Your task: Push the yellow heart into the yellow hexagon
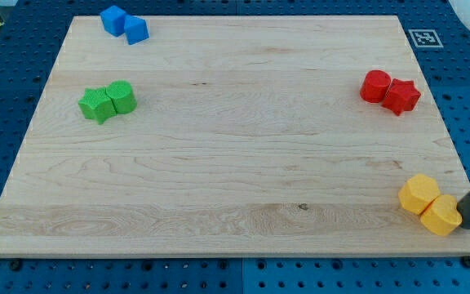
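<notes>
Two yellow blocks sit touching near the board's bottom right corner. The upper left one looks like the yellow hexagon. The lower right one looks like the yellow heart. The dark rod comes in from the view's right edge. My tip rests right against the heart's right side, at the board's right edge.
Two blue blocks touch each other at the top left. A green star and a green cylinder touch at the left. A red cylinder and a red star touch at the right. A fiducial tag marks the top right corner.
</notes>
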Tool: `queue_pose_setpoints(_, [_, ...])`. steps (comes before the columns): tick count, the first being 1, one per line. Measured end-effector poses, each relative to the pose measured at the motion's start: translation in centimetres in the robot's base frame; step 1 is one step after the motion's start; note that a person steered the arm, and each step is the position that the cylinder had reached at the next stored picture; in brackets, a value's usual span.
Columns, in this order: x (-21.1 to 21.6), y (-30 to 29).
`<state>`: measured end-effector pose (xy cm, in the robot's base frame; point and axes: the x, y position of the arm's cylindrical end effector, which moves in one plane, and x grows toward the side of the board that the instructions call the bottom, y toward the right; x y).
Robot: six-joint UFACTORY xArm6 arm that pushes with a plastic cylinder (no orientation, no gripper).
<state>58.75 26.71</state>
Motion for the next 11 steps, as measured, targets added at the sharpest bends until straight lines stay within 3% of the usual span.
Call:
queue_pose_setpoints(1, [-0.7, -0.6])
queue_pose_setpoints(3, [2.5, -1.1])
queue_pose_setpoints(7, [2.5, -3.8])
queue_pose_setpoints(11, [-1.3, -3.9])
